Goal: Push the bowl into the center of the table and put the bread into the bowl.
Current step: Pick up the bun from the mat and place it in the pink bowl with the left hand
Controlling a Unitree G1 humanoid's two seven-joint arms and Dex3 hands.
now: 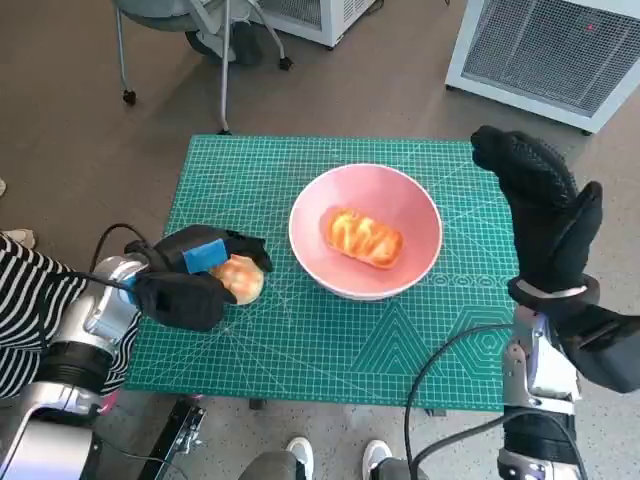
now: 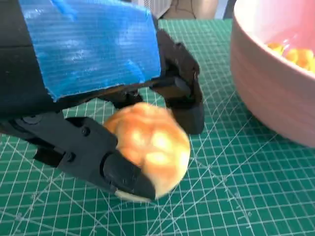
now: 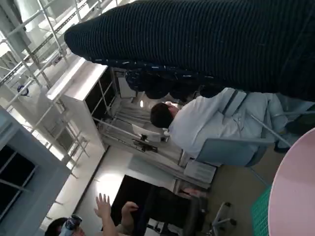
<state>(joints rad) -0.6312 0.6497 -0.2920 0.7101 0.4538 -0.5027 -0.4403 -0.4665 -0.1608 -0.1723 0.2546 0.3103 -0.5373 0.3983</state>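
Note:
A pink bowl [image 1: 366, 232] stands near the middle of the green cutting mat [image 1: 300, 340], with one glazed bread roll [image 1: 361, 237] lying inside it. A second, round bread roll [image 1: 238, 279] lies on the mat to the bowl's left. My left hand [image 1: 187, 275] grips this roll [image 2: 150, 147]; black fingers [image 2: 179, 96] wrap it from both sides, close beside the bowl's wall [image 2: 270, 83]. My right hand [image 1: 540, 205] is raised upright at the mat's right edge, beside the bowl, fingers extended and holding nothing. The glove [image 3: 206, 44] fills the right wrist view's top.
The bowl's rim [image 3: 295, 191] shows in the right wrist view, with a seated person [image 3: 197, 123] behind. White cabinets [image 1: 545, 50] and a chair base [image 1: 200, 40] stand beyond the table. Shoes [image 1: 335, 455] and a striped sleeve [image 1: 25, 300] are nearby.

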